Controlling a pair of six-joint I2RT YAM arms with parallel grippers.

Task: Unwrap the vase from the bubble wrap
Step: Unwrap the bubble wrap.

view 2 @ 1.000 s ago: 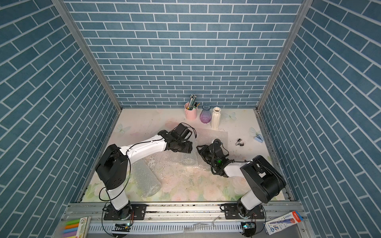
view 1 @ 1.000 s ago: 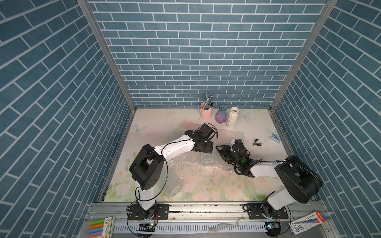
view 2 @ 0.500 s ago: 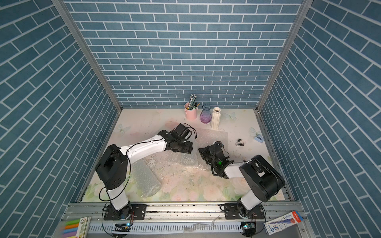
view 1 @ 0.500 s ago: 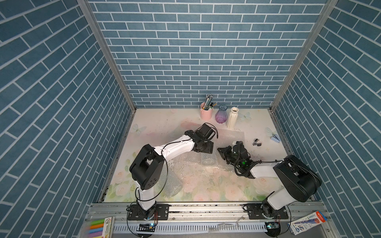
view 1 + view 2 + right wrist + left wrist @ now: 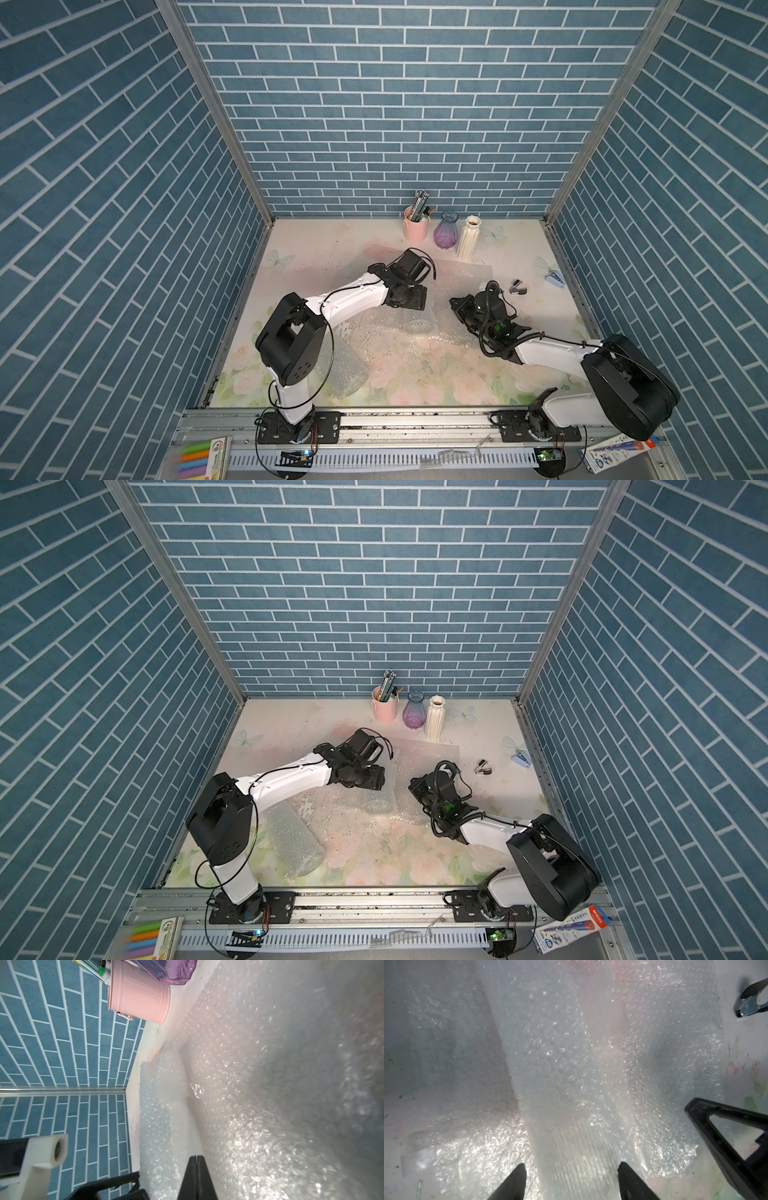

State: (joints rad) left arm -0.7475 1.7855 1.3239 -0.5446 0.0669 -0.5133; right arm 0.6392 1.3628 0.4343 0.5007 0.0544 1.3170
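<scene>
Item 1, the left arm [image 5: 353, 295] is showing white moulded link shells between bulky black joint housings [image 5: 291, 345], and a thin black cable [image 5: 332, 353] is looping off it.

Item 2, the right arm [image 5: 548, 353] is carrying the same white-and-black finish. A coiled black cable [image 5: 484, 338] is trailing at its wrist, where a small green light [image 5: 496, 326] is glowing.

Item 3, the black base plates, left [image 5: 299, 428] and right [image 5: 536, 428], are showing small screw heads.

Item 4, the left gripper [image 5: 571, 1178] and right gripper [image 5: 196, 1178] are presenting matte black tapered fingers [image 5: 517, 1184].
</scene>
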